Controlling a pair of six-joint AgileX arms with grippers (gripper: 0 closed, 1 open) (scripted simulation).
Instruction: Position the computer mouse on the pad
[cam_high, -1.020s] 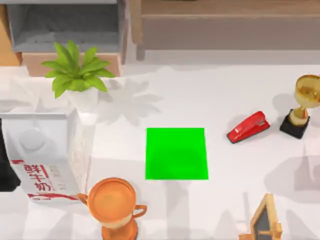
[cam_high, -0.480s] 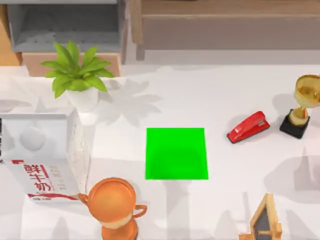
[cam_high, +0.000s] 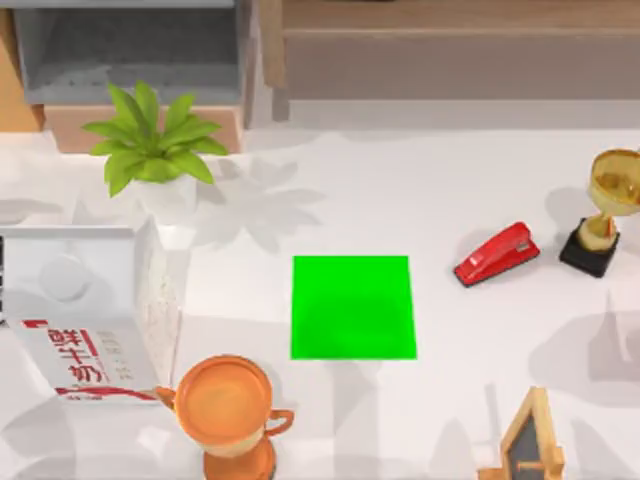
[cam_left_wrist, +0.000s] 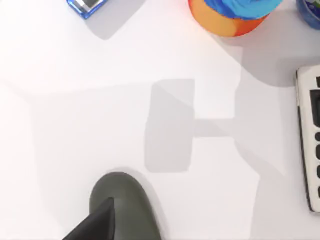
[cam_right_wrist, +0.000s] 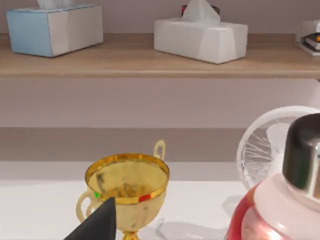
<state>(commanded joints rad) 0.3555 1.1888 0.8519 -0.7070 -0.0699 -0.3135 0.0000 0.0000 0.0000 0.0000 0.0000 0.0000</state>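
Top view: the bright green pad (cam_high: 353, 307) lies flat and bare at the middle of the white tabletop (cam_high: 400, 190), with a milk carton (cam_high: 85, 325) and an orange cup (cam_high: 225, 408) toward the left side, a potted plant (cam_high: 152, 145) behind the carton, and a red stapler (cam_high: 495, 254) and gold trophy (cam_high: 603, 210) toward the right side. Left wrist view: a dark grey rounded object (cam_left_wrist: 125, 207), seemingly the computer mouse, rests on the tabletop just beyond the dark tip of the left jaws (cam_left_wrist: 97, 222); whether these jaws are apart or together cannot be told. Right wrist view: the gold trophy stands just beyond the dark tip of the right jaws (cam_right_wrist: 97, 222), beside a red bottle (cam_right_wrist: 280, 200); their state likewise cannot be told.
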